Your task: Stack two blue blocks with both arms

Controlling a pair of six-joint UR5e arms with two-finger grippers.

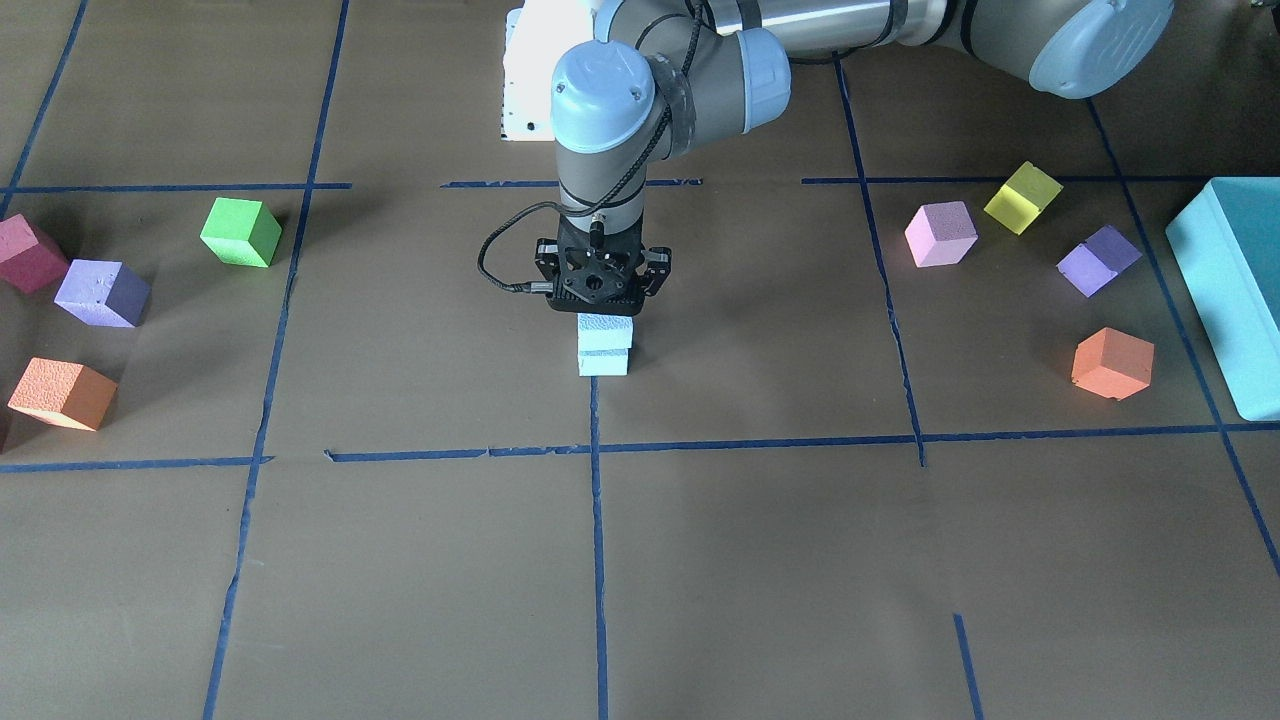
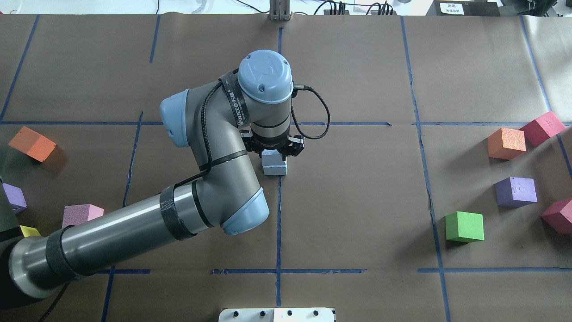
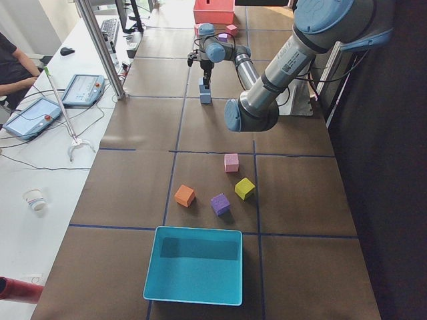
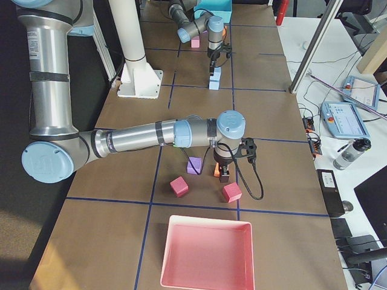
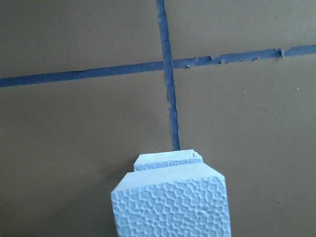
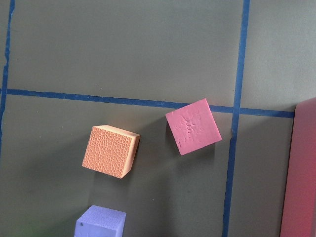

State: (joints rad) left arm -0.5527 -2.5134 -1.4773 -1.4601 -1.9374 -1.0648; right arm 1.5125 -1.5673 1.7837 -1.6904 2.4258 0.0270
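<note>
Two pale blue blocks stand stacked at the table's centre on a blue tape line, the top blue block [image 1: 605, 331] on the bottom blue block [image 1: 603, 362]. My left gripper [image 1: 602, 312] hangs straight down over the stack and is shut on the top block. In the left wrist view the top block [image 5: 172, 202] fills the lower middle, and the edge of the bottom block [image 5: 168, 160] shows just beyond it. My right gripper [image 4: 224, 177] hovers over an orange cube [image 6: 110, 151] far to the robot's right. I cannot tell if it is open.
Loose cubes lie on both sides: green [image 1: 241, 232], purple [image 1: 101, 293], orange [image 1: 62, 393], pink [image 1: 940, 234], yellow [image 1: 1022, 197], orange [image 1: 1112, 363]. A teal box [image 1: 1230, 290] stands on the robot's left and a pink tray [image 4: 205, 252] on its right.
</note>
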